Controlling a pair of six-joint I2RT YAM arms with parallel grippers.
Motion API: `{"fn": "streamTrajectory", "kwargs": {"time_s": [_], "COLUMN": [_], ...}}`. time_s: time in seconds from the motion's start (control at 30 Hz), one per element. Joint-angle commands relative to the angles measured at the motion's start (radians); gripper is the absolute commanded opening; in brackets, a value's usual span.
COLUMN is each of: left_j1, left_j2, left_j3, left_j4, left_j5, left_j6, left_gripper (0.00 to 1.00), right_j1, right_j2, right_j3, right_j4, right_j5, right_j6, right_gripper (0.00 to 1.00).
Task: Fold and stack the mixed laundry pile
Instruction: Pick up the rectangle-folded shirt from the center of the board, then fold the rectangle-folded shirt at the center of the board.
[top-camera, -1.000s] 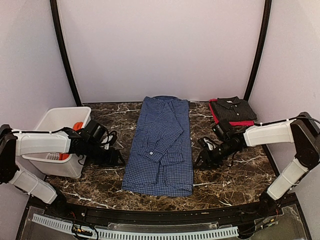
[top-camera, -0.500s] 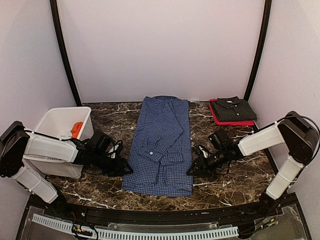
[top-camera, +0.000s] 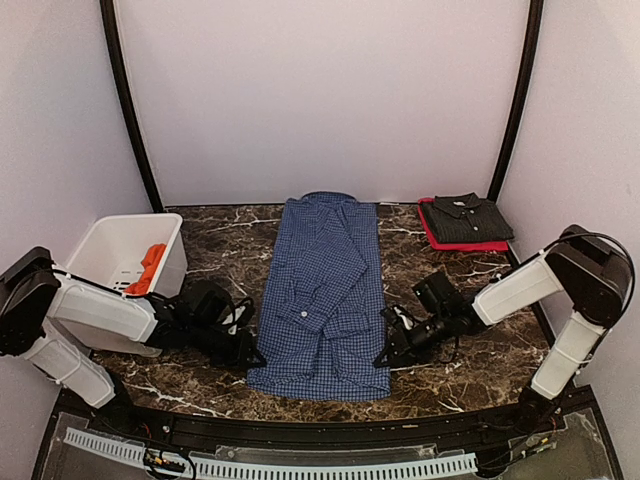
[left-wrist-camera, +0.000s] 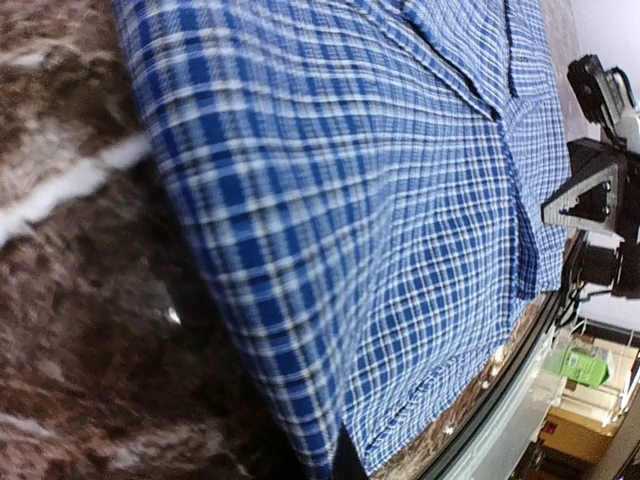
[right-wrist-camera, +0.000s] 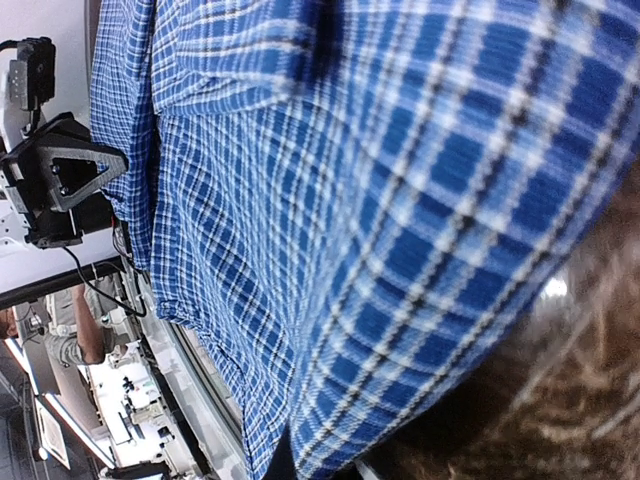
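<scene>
Both arms have slid inward: left claw (top-camera: 250, 358) and right claw (top-camera: 383, 357) pinch shut on near corners of the checked shirt (top-camera: 325, 290) (flat on the bench (top-camera: 450, 385)), likely to fold it.

Overhead shot is evenly lit and pretty sharp, soft light from above, only faint shadows. Both wrist shots are super close: the checked shirt (left-wrist-camera: 380, 200) goes soft toward the lower edge, and the bench (left-wrist-camera: 80, 330) is a blur with small glare spots.
</scene>
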Motion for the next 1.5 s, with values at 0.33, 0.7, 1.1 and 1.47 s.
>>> {"fn": "streamTrajectory", "kwargs": {"time_s": [0.33, 0.7, 1.1, 1.47], "left_j1": [-0.166, 0.04, 0.266, 0.345], "left_j2": [-0.273, -0.113, 0.335, 0.591], "left_j3": [0.002, 0.24, 0.571, 0.733], "left_j4": [-0.069, -0.061, 0.083, 0.146], "left_j5": [-0.101, -0.071, 0.042, 0.047], "left_j6": [-0.061, 0.093, 0.166, 0.167], "left_gripper": [0.0, 0.0, 0.0, 0.04], "right_j1": [0.067, -0.091, -0.272, -0.315], "right_j2": [-0.32, -0.231, 0.219, 0.434], "right_j3": [-0.039, 0.2, 0.6, 0.743], "right_j4": [-0.1, -0.208, -0.145, -0.11], "right_j5": [0.106, 0.118, 0.068, 0.067], "right_j6": [-0.04, -0.189, -0.254, -0.23], "right_gripper": [0.0, 0.0, 0.0, 0.0]}}
